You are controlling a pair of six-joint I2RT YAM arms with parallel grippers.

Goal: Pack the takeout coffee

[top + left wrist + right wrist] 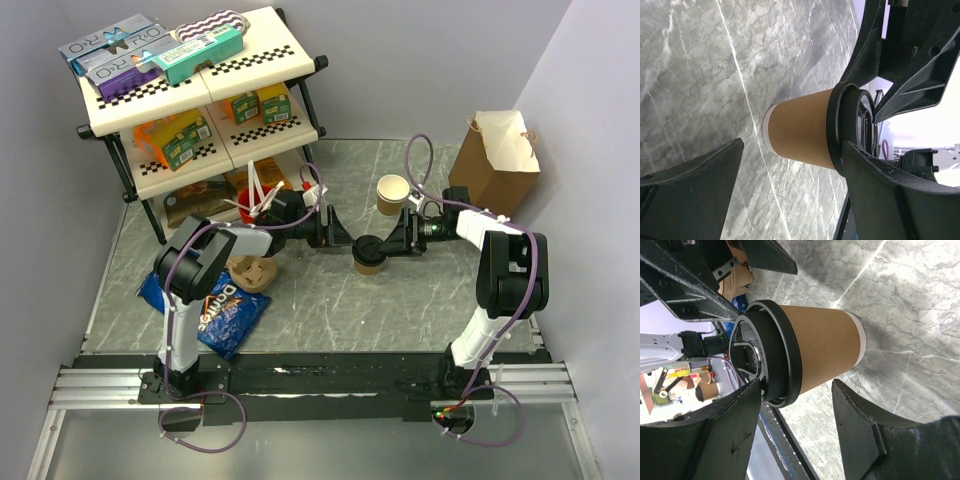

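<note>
The takeout coffee point(368, 253), a tan cup with a black lid, stands upright on the grey marbled table between my two grippers. My left gripper point(337, 237) is just left of it, open; in the left wrist view point(790, 185) the cup point(800, 131) lies just beyond the spread fingers, with its lid point(842, 127) close to one finger point(900, 200). My right gripper point(396, 241) is just right of it, open. In the right wrist view point(795, 415) the cup point(822, 352) lies just past the fingertips, its lid point(767, 360) near one finger point(715, 440).
A lidless tan cup point(392, 193) stands behind the right gripper. A brown paper bag point(500, 158) stands at the back right. A red cup of white sticks point(254, 205), a cardboard cup carrier point(250, 272) and a blue chip bag point(218, 306) lie left. A shelf rack point(200, 95) is back left.
</note>
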